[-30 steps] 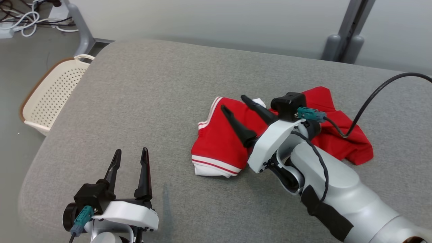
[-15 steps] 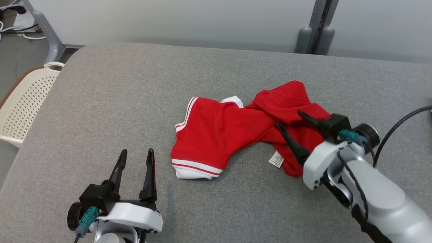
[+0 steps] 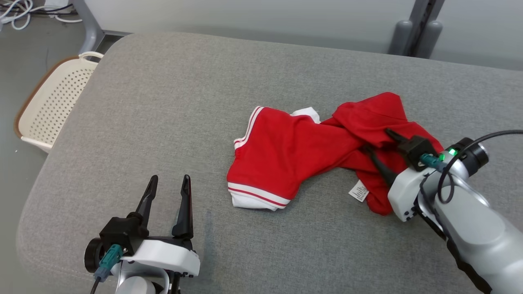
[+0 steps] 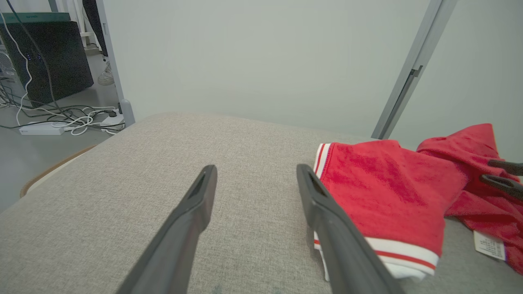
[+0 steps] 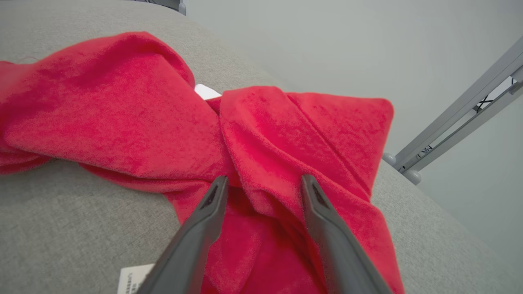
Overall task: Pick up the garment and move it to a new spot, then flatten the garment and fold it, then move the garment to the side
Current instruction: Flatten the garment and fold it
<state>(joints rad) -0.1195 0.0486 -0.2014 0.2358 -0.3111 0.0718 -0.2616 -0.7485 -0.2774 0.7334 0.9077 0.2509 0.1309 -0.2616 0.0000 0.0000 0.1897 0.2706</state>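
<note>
A red garment (image 3: 294, 155) with white-striped trim lies crumpled on the grey padded table (image 3: 171, 98), twisted in the middle, with a white label (image 3: 358, 191) at its near edge. My right gripper (image 3: 376, 139) is down on its bunched right end. In the right wrist view its fingers (image 5: 264, 179) stand apart astride a raised fold of the garment (image 5: 122, 110). My left gripper (image 3: 170, 178) hovers open and empty over the table's near left. Seen from the left wrist, that gripper (image 4: 256, 168) sits just left of the garment (image 4: 380, 192).
A cream perforated basket (image 3: 53, 106) stands on the floor off the table's left edge. Grey metal posts (image 3: 416, 32) rise behind the far edge by a pale wall. Cables (image 3: 16, 10) lie on the floor at far left.
The head camera has shifted. My right gripper has gone from the garment's left part to its bunched right end and sunk into the cloth, its fingers a little closer together. The left gripper stays put.
</note>
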